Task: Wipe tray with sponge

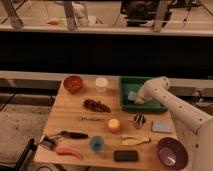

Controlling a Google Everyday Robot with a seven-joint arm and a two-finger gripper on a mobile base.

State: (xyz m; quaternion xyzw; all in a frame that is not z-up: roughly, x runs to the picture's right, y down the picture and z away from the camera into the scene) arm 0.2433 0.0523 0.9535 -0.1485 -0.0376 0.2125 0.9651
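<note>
A: Gripper first. Where is it?
B: The gripper point(139, 100) is down inside the tray point(131, 83), at the end of the white arm point(172, 104) reaching in from the right. I can't make out whether it's spread or clamped, since the wrist covers it.

A: Sponge?
B: The sponge point(132, 95) is a light blue block on the tray floor, right against the gripper's left side. I can't say if it's pinched or only touched.

A: Tray position?
B: It's green with low walls, at the far right corner of the wooden table point(65, 116).

A: Neighbours, quick.
B: Left of the tray is a white cup point(101, 84), then a red-brown bowl point(73, 83). A dark brown cluster point(96, 105) sits below the cup. Near the tray's front wall there's a small metal item point(139, 119), with an orange round thing point(114, 125) to its left.

A: Right side?
B: A grey-blue square pad point(161, 126) lies flat, with a purple bowl point(171, 151) nearer the camera.

A: Front edge?
B: There's a black block point(125, 155), a blue cup point(96, 144) and a pale yellow piece point(135, 141). At the left are a dark-handled tool point(74, 134) and an orange-red long thing point(69, 152). All of these are well apart from the tray.
</note>
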